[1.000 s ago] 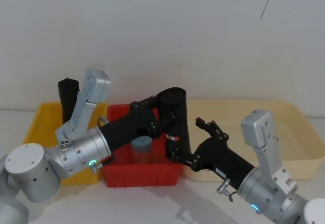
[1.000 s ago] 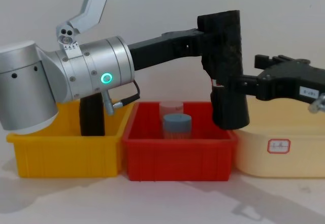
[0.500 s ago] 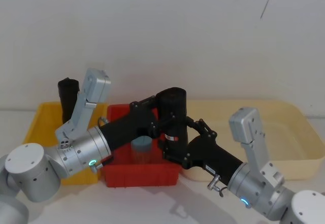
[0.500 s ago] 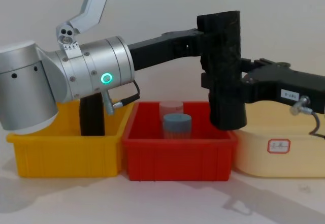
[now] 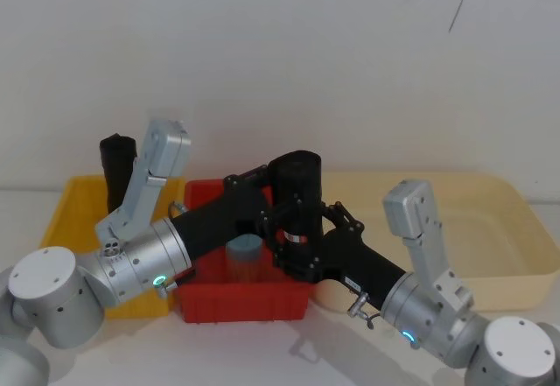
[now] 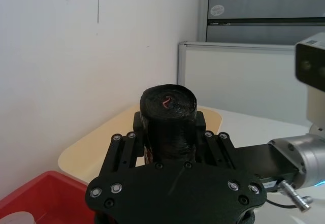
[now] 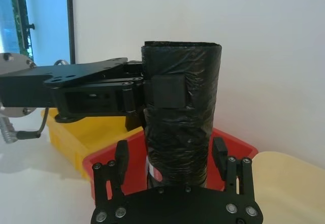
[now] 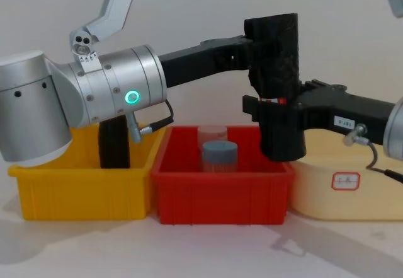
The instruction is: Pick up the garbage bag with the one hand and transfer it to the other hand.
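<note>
The garbage bag [image 5: 298,195], a tall black textured roll with a white-and-red label band, hangs upright above the red bin [image 5: 245,303]. My left gripper [image 5: 287,195], on the silver arm with the green ring, is shut on the roll's upper half [image 8: 277,38]; its fingers [image 6: 143,126] press both sides of it. My right gripper [image 5: 302,255] reaches in from the right at the label band. It is open. Its fingers [image 7: 122,155] stand on either side of the roll's lower part [image 7: 180,127], with small gaps.
In the red bin below the roll stands a clear jar with a blue lid [image 5: 244,250]. A yellow bin [image 5: 70,202] on the left holds a plain black roll [image 5: 116,167]. On the right lies a wide cream tray [image 5: 507,220].
My right gripper has moved left to the roll, and its open fingers now straddle the lower part. The left arm and the roll have stayed still.
</note>
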Controlling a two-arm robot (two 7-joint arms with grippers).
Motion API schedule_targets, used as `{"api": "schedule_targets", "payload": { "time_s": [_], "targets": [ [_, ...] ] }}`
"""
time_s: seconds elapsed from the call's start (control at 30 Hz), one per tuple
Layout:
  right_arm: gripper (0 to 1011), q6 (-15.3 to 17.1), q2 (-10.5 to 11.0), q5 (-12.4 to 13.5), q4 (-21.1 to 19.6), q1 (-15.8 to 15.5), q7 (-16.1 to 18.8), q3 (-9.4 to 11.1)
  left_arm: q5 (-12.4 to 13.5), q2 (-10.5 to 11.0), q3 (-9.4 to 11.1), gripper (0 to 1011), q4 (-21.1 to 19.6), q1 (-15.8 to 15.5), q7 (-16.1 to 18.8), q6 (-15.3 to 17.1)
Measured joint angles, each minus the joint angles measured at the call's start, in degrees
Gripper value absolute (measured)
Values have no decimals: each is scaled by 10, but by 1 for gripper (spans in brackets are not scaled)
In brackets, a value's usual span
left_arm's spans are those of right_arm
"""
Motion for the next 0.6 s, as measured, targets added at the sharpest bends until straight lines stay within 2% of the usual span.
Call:
{"api": "schedule_targets", "payload": {
  "time_s": [0.37,0.43,0.6],
  "targets": [
    [978,5,-11,-1,33,21,1,-6,0,0,0,518,0,0,0,0],
    [950,8,-12,0,37,24,3,-7,0,0,0,518,0,0,0,0],
    [797,13,-13,5,40,28,9,-8,0,0,0,518,0,0,0,0]
  ]
}}
